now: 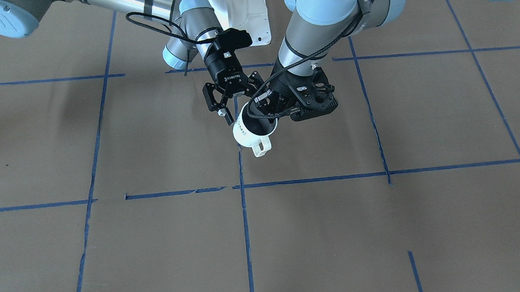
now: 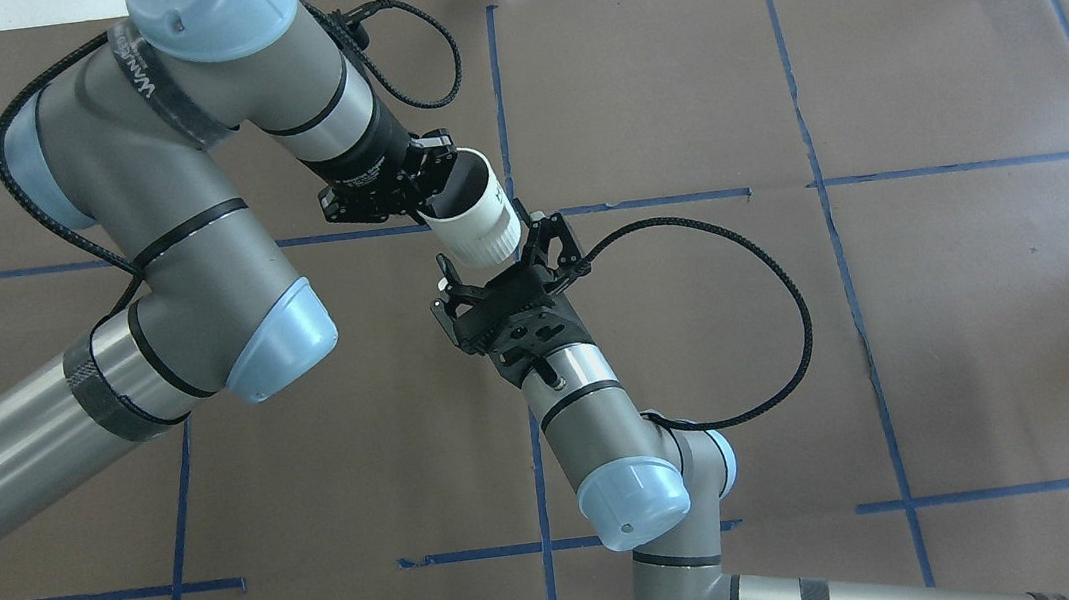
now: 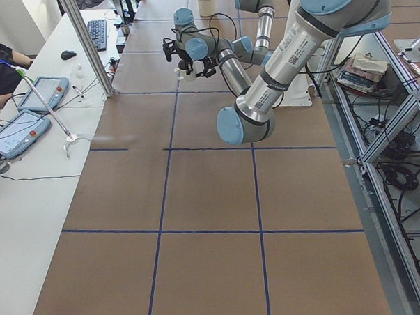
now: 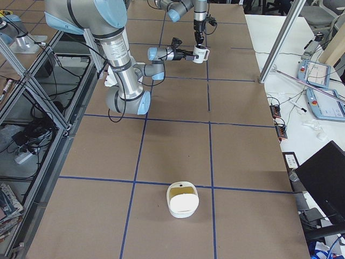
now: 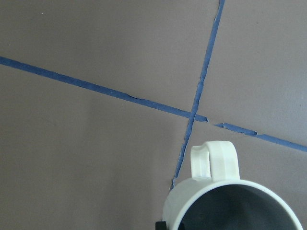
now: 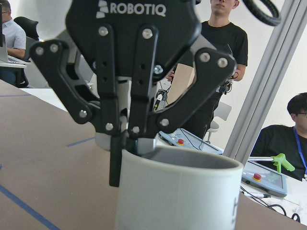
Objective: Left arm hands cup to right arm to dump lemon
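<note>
Clamping the rim of the cup (image 2: 481,226) with one finger inside and one outside, the left tool (image 2: 426,186) held it tilted above the surface (image 2: 946,293). The cup was just above centre in the overhead frame, mouth turned toward the upper left. The right tool (image 2: 501,253) pointed in from the lower centre, its fingers (image 2: 556,237) spread wide on either side of the cup's lower body; whether they touched it could not be told. In the front-facing frame the handle (image 1: 262,148) pointed toward the bottom edge. Blue tape lines (image 2: 497,73) crossed the surface beneath. A white container (image 4: 183,200) sat at the lower centre of the right-side frame, well apart.
</note>
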Tool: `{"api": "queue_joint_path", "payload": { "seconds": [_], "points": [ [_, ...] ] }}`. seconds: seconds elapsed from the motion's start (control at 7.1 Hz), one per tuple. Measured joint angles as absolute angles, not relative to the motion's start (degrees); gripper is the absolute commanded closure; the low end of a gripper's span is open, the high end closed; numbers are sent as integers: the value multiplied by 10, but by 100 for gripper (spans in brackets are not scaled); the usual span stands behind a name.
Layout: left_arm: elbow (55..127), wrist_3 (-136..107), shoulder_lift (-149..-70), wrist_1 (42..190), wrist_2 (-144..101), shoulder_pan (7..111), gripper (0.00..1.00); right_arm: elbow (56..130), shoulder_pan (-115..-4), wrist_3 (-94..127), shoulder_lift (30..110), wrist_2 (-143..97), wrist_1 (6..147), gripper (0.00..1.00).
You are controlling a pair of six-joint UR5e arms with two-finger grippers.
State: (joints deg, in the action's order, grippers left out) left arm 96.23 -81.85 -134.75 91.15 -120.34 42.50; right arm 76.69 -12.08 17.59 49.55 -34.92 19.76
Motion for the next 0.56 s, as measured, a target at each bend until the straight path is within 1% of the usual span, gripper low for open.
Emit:
{"api": "queue_joint_path", "payload": {
  "seconds": [0.28,0.56],
  "points": [
    [951,-811,-1347,912,-1197,449,100,768,-113,179,491,-331,196,6],
    [946,-759,-1317,911,-1197,481,100,781,-108,189,489,-325,192,5]
  ]
}}
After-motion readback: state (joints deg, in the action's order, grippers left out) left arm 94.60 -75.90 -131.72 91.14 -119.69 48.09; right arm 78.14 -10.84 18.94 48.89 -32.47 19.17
